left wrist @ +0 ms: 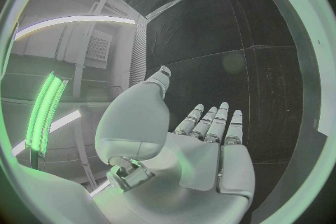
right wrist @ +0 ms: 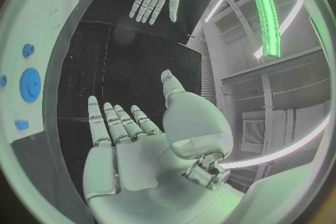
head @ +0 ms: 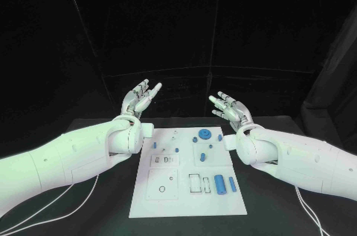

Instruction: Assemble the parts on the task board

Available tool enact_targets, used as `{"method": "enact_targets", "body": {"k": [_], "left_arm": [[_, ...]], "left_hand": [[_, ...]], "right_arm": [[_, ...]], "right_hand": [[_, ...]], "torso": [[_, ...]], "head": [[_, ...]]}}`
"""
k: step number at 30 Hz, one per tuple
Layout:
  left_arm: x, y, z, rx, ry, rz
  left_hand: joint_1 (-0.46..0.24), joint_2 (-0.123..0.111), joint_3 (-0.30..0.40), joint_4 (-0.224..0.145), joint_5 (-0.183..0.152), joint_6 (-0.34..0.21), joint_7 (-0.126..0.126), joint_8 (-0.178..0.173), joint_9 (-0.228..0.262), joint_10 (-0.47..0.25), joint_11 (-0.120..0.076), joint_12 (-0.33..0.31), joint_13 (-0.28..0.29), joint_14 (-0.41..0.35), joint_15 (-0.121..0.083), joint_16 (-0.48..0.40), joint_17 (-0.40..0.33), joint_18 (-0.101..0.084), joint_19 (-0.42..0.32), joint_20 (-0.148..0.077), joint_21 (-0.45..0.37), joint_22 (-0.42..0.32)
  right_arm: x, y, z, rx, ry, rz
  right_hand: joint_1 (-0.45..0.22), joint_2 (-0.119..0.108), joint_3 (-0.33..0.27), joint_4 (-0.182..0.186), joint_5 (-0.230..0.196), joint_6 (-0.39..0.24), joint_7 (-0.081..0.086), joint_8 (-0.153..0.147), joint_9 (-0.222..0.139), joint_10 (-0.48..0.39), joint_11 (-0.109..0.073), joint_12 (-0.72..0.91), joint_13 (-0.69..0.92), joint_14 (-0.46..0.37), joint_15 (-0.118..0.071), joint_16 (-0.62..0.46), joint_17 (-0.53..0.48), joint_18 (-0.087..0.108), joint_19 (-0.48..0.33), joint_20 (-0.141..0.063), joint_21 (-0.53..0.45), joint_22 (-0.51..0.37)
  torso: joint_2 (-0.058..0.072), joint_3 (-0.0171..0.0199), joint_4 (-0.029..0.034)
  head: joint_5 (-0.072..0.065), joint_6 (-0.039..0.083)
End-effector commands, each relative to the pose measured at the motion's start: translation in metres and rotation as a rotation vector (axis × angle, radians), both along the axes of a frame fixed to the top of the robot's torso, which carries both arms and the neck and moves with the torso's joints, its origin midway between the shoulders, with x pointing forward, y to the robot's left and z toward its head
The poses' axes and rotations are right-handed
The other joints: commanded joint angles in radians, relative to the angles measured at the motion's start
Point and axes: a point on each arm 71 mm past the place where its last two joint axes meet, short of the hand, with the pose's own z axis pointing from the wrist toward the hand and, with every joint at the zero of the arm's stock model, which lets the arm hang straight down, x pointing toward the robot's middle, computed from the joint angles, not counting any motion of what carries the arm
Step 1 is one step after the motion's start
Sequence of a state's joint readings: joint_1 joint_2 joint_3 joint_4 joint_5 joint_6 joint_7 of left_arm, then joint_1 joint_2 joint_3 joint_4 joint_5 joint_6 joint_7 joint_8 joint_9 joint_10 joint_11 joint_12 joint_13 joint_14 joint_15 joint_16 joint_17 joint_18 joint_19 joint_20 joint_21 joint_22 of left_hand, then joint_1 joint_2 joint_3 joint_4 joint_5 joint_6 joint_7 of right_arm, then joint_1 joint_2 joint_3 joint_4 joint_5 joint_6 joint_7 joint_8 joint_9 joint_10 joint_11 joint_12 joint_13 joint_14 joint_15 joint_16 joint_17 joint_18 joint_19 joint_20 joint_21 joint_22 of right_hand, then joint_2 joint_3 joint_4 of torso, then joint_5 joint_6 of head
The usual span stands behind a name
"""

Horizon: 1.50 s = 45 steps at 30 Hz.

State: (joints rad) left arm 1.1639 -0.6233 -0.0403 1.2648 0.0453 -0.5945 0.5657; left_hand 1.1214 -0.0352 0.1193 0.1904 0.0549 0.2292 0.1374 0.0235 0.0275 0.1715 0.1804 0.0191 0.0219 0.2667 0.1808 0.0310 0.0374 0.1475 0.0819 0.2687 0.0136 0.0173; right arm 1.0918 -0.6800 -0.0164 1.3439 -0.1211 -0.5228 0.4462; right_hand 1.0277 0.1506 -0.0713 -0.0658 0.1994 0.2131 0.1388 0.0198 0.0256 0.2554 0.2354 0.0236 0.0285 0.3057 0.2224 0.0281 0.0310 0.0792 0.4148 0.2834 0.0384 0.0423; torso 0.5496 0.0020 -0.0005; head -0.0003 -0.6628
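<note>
White flat task board (head: 188,205) stops short of your table's near edge; both robot hands, left (head: 141,98) and right (head: 230,108), hover released beyond its far edge. Descending carelessly, you could knock the small blue cylinder parts (head: 220,183) astray.

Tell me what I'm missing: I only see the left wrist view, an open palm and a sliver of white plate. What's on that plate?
Observer: Small blue parts dot the far half of the task board.
Operator: Anything bigger?
Observer: A long blue cylinder lies flat near the board's right edge, a thinner blue piece beside it.
Operator: And the hands?
Observer: The left hand and right hand are raised at the far end, fingers spread, holding nothing.
</note>
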Motion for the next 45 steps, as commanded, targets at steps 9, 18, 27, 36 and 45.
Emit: {"method": "enact_targets", "body": {"k": [9, 18, 27, 36, 45], "left_arm": [[0.006, -0.004, 0.009, -0.062, -0.076, -0.077], [0.004, 0.01, 0.008, -0.075, -0.057, -0.1], [-0.006, 0.011, 0.011, -0.084, -0.046, -0.193], [-0.023, 0.01, 0.018, -0.077, -0.045, -0.271], [-0.042, 0.01, 0.025, -0.095, -0.039, -0.315]], "left_hand": [[0.044, -0.001, 0.007, 0.017, 0.009, 0.018, 0.093, 0.006, 0.003, 0.007, 0.017, 0.005, 0.003, 0.017, 0.008, 0.006, 0.003, 0.02, 0.002, 0.016, 0.005, 0.001], [0.056, 0.012, 0.015, 0.022, 0.008, 0.114, 0.138, 0.025, 0.014, 0.162, 0.066, 0.036, 0.021, 0.256, 0.037, 0.074, 0.041, 0.0, 0.086, 0.023, 0.037, 0.021], [0.121, 0.038, 0.008, -0.062, 0.006, 0.648, 0.105, 0.178, 0.063, 0.767, 0.01, 0.208, 0.064, 0.725, -0.031, 0.233, 0.098, 0.037, 0.684, -0.001, 0.266, 0.119], [0.161, 0.029, 0.029, -0.124, 0.007, 0.739, 0.068, 0.156, 0.04, 0.908, -0.031, 0.171, 0.055, 0.867, -0.074, 0.205, 0.122, 0.039, 0.821, -0.042, 0.252, 0.089], [0.159, 0.028, 0.035, -0.137, 0.007, 0.751, 0.069, 0.13, 0.037, 0.925, -0.033, 0.136, 0.05, 0.918, -0.084, 0.19, 0.14, 0.039, 0.874, -0.053, 0.247, 0.076]], "right_arm": [[0.009, 0.014, 0.0, -0.057, -0.001, 0.259], [0.012, -0.012, 0.003, -0.164, -0.081, 0.196], [0.014, -0.022, 0.022, -0.388, -0.204, 0.227], [0.02, -0.018, 0.044, -0.724, -0.337, 0.32], [0.029, -0.005, 0.054, -1.063, -0.394, 0.378]], "right_hand": [[0.087, 0.009, -0.014, -0.033, 0.006, 0.046, 0.138, 0.011, 0.005, 0.057, 0.007, 0.011, 0.006, 0.047, 0.006, 0.007, 0.005, 0.025, 0.028, 0.008, 0.008, 0.004], [0.265, 0.008, 0.025, -0.153, -0.011, 0.446, 0.135, 0.089, 0.045, 0.558, -0.003, 0.119, 0.046, 0.516, -0.017, 0.096, 0.038, 0.076, 0.331, 0.005, 0.078, 0.039], [0.356, -0.002, 0.128, -0.226, -0.027, 0.707, 0.077, 0.145, 0.046, 0.768, -0.072, 0.132, 0.032, 0.762, -0.098, 0.131, 0.036, 0.106, 0.517, -0.051, 0.165, 0.059], [0.318, -0.042, 0.166, -0.223, -0.018, 0.768, 0.061, 0.119, 0.041, 0.866, -0.098, 0.087, 0.034, 0.917, -0.143, 0.123, 0.048, 0.104, 0.622, -0.098, 0.232, 0.079], [0.297, -0.073, 0.158, -0.216, -0.036, 0.791, 0.036, 0.094, 0.041, 0.933, -0.136, 0.067, 0.036, 1.195, -0.212, 0.24, 0.121, 0.106, 0.819, -0.184, 0.403, 0.161]], "torso": [[0.0, 0.0001, -0.0001], [0.014, 0.0005, -0.0018], [0.052, 0.0055, 0.01], [0.103, 0.0037, 0.0135], [0.139, -0.0005, 0.0174]], "head": [[0.0, 0.0], [0.006, 0.006], [0.007, 0.016], [-0.001, 0.029], [-0.012, 0.031]]}}
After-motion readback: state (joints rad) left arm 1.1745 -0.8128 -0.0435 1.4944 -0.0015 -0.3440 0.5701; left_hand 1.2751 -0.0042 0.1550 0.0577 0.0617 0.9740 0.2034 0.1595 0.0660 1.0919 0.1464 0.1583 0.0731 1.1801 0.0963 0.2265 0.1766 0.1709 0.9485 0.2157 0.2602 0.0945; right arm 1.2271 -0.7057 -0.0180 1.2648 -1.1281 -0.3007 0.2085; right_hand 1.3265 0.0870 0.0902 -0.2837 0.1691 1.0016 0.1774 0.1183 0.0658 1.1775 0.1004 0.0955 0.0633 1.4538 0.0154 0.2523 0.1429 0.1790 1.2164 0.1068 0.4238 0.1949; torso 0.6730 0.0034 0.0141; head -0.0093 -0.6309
